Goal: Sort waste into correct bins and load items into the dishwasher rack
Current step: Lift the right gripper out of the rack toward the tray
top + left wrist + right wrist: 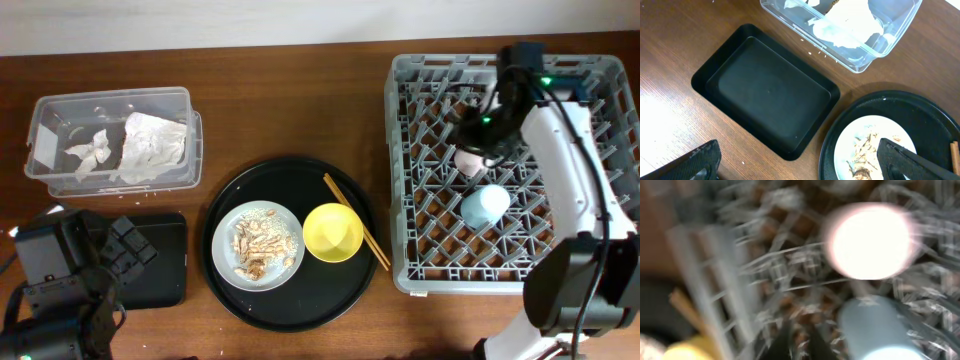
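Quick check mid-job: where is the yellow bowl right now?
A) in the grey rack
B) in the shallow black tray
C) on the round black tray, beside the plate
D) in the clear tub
C: the yellow bowl sits on the round black tray next to the plate, outside the rack.

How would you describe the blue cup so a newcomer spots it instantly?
Find the big grey dishwasher rack on the right of the table. Near its middle sit two small cups, one above the other in the overhead view. The light-blue cup is the lower one; the pink cup sits above it.
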Action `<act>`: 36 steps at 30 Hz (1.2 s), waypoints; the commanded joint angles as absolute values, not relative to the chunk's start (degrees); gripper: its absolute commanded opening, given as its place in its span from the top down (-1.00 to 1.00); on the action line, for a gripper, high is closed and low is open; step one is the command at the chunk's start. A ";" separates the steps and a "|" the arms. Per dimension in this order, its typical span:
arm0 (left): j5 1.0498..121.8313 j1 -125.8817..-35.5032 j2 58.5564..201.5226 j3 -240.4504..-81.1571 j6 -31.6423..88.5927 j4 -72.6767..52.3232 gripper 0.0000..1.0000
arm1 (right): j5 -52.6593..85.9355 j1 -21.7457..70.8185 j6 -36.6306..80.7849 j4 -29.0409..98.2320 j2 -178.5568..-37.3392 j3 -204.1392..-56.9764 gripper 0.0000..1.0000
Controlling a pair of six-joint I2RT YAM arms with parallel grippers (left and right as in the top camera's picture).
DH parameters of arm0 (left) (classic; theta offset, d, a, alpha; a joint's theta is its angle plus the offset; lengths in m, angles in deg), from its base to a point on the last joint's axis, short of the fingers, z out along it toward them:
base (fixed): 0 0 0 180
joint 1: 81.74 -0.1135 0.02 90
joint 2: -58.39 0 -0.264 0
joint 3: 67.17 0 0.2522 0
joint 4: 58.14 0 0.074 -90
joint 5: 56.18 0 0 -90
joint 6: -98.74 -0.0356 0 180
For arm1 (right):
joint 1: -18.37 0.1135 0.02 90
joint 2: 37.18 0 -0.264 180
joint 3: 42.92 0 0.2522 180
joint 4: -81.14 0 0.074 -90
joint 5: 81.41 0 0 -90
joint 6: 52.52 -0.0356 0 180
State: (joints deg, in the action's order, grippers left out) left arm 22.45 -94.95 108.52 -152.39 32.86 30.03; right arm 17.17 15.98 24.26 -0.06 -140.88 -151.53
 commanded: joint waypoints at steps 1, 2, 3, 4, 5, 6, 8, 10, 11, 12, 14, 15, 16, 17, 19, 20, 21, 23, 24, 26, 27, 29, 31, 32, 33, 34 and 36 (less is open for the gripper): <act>22.45 -95.19 108.28 -152.61 33.56 30.12 -0.98 | 22.79 23.76 34.08 0.29 -139.61 -152.25 -0.20; 22.45 -95.19 108.28 -152.61 33.56 30.12 -0.98 | 20.17 26.23 34.03 0.77 -140.11 -151.99 -0.36; 22.45 -95.19 108.28 -152.61 33.56 30.09 -0.98 | 19.23 28.44 34.03 1.67 -140.79 -151.68 -0.47; 22.45 -95.19 108.28 -152.61 33.56 30.09 -0.99 | 19.23 30.49 34.03 2.83 -141.92 -151.46 -0.50; 22.45 -95.19 108.28 -152.61 33.56 30.12 -0.98 | 17.68 31.93 32.55 3.79 -143.06 -151.38 -0.53; 22.45 -95.19 108.28 -152.61 33.58 30.09 -0.98 | 14.97 32.68 30.10 4.23 -143.85 -151.38 -0.54; 22.45 -95.19 108.28 -152.61 33.58 30.12 -0.98 | 9.50 33.42 25.86 5.27 -145.38 -151.38 -0.57; 22.45 -95.19 108.28 -152.61 33.56 30.12 -0.98 | 9.39 33.38 25.81 6.30 -146.75 -151.38 -0.57; 22.45 -95.19 108.28 -152.61 33.58 30.12 -0.98 | 9.41 33.36 25.81 6.32 -147.30 -151.35 -0.56; 22.45 -95.19 108.28 -152.61 33.58 30.12 -0.98 | 9.41 33.36 25.81 6.67 -147.96 -151.16 -0.56; 22.45 -95.19 108.28 -152.61 33.58 30.12 -0.98 | 10.53 33.42 25.81 7.98 -149.49 -150.63 -0.55; 22.45 -95.19 108.30 -152.61 33.58 30.12 -0.98 | 12.63 33.42 25.81 8.53 -150.65 -150.48 -0.42; 22.45 -95.19 108.28 -152.61 33.56 30.12 -0.98 | 13.59 33.42 25.81 8.75 -151.32 -150.46 -0.20; 22.45 -95.19 108.28 -152.61 33.58 30.12 -0.99 | 14.40 33.42 25.73 9.23 -152.35 -150.20 -0.01; 22.45 -95.19 108.28 -152.61 33.58 30.12 -0.98 | 14.31 33.42 25.12 9.32 -153.05 -149.82 0.01; 22.45 -95.19 108.28 -152.61 33.56 30.12 -0.98 | 14.31 33.42 25.12 9.12 -153.05 -149.82 0.05; 22.45 -95.19 108.28 -152.61 33.58 30.09 -0.98 | 14.14 33.42 25.14 9.01 -153.05 -149.82 0.10; 22.45 -95.19 108.28 -152.61 33.58 30.12 -0.98 | 13.70 33.42 26.80 8.62 -153.07 -149.45 0.24; 22.45 -95.19 108.28 -152.61 33.56 30.12 -0.98 | 12.78 33.46 27.63 8.64 -153.07 -148.91 0.25; 22.45 -95.19 108.28 -152.61 33.58 30.09 -0.98 | 11.10 33.46 27.63 9.32 -153.07 -146.92 0.27; 22.45 -95.19 108.28 -152.61 33.58 30.12 -0.98 | 11.12 33.46 27.63 9.45 -153.07 -145.91 0.32; 22.45 -95.19 108.28 -152.61 33.56 30.09 -0.98 | 11.14 33.46 28.70 9.06 -153.07 -144.69 0.62; 22.45 -95.19 108.28 -152.61 33.56 30.12 -0.98 | 11.10 33.46 29.79 8.29 -153.05 -144.69 0.62; 22.45 -95.19 108.28 -152.61 33.58 30.12 -0.98 | 11.12 33.46 30.21 8.01 -153.05 -144.69 0.62; 22.45 -95.19 108.28 -152.61 33.58 30.12 -0.98 | 11.12 33.46 31.32 7.59 -153.05 -144.69 0.62; 22.45 -95.19 108.28 -152.61 33.58 30.12 -0.98 | 11.12 33.46 32.83 7.13 -153.05 -144.69 0.62; 22.45 -95.19 108.28 -152.61 33.56 30.12 -0.98 | 10.92 33.46 33.05 6.74 -153.05 -144.69 0.61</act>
